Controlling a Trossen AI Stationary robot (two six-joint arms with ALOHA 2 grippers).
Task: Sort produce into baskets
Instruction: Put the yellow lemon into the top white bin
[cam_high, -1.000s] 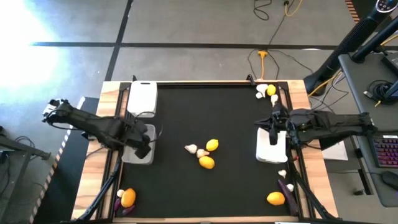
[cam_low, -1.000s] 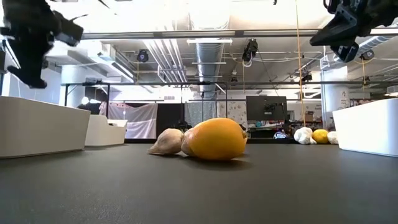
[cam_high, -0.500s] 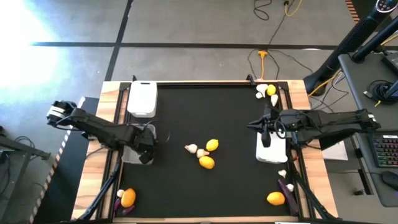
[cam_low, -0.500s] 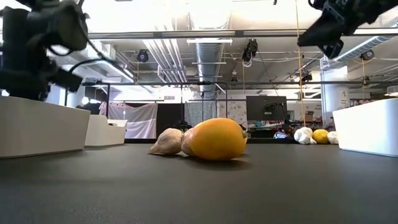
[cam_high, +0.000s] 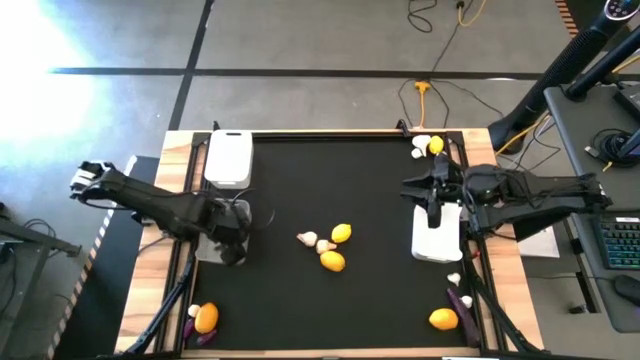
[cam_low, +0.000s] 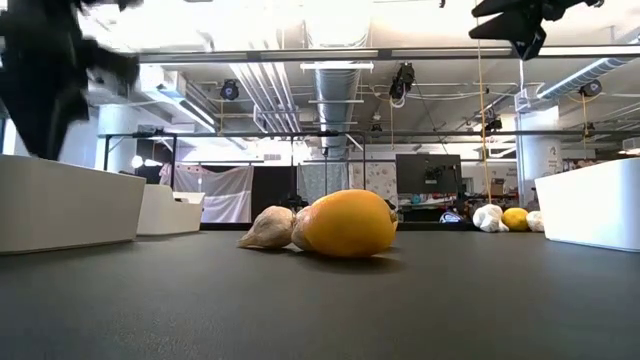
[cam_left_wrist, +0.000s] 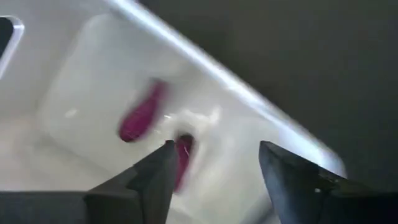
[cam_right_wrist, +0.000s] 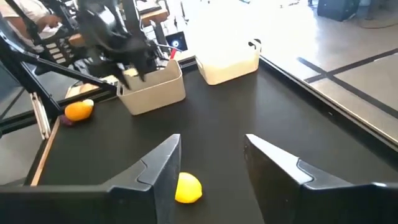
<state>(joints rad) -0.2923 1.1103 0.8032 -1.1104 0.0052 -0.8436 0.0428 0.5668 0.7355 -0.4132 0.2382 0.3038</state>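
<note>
Landmark: the black-topped counter (cam_high: 340, 180) with wooden edges. Left hand (cam_high: 232, 237): poised over the white rectangular plastic basket (cam_high: 222, 243) at the counter's left edge, fingers (cam_left_wrist: 152, 180) parted and holding nothing; the left wrist view shows two dark purple elongated eggplants (cam_left_wrist: 142, 115) lying on that basket's floor. A second white basket (cam_high: 228, 158) sits at the counter's far left corner. Right hand (cam_high: 433, 190): raised above the far end of the third white basket (cam_high: 438, 235) at the counter's right edge, fingers (cam_right_wrist: 155, 168) spread and empty. Counter centre: two round yellow-orange citrus fruits (cam_high: 333, 261), one beside the other, with white knobbly garlic bulbs (cam_high: 308, 239) touching them. Far right corner of the counter: one citrus (cam_high: 436, 145) among several garlic bulbs (cam_high: 420, 148). Near right corner: an orange citrus (cam_high: 443, 319), a purple eggplant (cam_high: 459, 300) and a garlic bulb (cam_high: 454, 279). Near left corner: an orange citrus (cam_high: 206, 318) with a garlic bulb (cam_high: 192, 311) just beside it and a purple eggplant (cam_high: 200, 338) closer to the near edge.
</note>
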